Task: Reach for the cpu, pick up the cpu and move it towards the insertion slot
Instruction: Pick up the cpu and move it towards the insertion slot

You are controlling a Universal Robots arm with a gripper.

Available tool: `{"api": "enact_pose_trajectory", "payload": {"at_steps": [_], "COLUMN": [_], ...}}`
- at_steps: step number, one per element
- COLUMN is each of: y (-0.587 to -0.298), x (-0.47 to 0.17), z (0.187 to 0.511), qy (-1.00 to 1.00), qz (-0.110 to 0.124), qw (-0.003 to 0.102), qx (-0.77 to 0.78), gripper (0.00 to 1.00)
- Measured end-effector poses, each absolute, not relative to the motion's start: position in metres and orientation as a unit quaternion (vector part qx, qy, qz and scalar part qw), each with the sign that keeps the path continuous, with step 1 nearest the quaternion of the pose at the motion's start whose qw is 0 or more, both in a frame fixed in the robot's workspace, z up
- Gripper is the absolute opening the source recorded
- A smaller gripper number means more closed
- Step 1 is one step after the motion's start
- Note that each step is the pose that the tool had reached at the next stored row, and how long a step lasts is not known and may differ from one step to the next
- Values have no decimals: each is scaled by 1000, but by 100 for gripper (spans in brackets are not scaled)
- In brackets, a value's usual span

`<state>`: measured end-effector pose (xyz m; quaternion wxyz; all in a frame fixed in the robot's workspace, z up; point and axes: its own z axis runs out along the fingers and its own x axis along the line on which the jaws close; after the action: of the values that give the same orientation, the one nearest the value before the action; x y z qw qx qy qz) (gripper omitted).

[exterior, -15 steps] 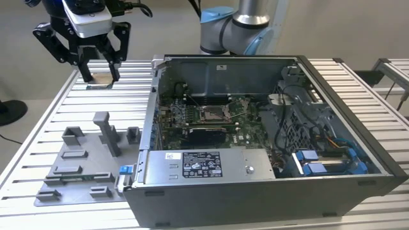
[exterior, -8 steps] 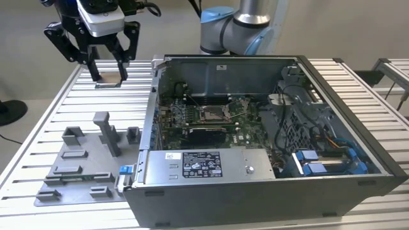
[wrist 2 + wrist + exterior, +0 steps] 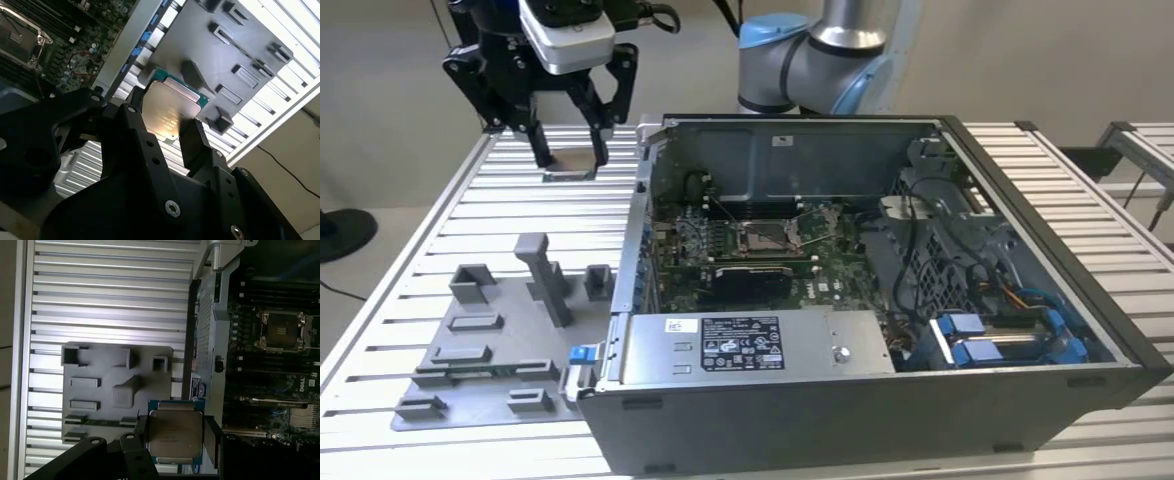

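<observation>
The cpu (image 3: 175,434) sat pinched between the two black fingers (image 3: 212,440) of the gripper (image 3: 570,152), its pale metal face and green rim plain in both wrist views (image 3: 170,112). In the exterior view the gripper hung above the slatted table (image 3: 400,290), near the table's far edge and just outside the computer case's (image 3: 881,400) wall on the exterior view's left; the chip showed there as a small flat piece (image 3: 570,173) at the fingertips, and it hung well clear of the slats. The insertion slot (image 3: 767,236), a shiny metal-framed socket with a thin wire lever, lay inside the open case on the green circuit board (image 3: 834,290), well apart from the held chip. The grey plastic tray (image 3: 494,385) with its upright blocks rested on the table nearer its front edge, beside the case.
</observation>
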<state>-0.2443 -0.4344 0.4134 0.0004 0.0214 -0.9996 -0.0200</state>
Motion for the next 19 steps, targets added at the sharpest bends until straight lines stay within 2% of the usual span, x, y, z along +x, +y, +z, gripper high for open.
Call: {"api": "enact_pose_trajectory", "payload": {"at_steps": [19], "y": [-431], "x": [-206], "z": [413], "qy": [-1000], "qz": [-20], "qw": [0], "qx": [21], "gripper": [0]}}
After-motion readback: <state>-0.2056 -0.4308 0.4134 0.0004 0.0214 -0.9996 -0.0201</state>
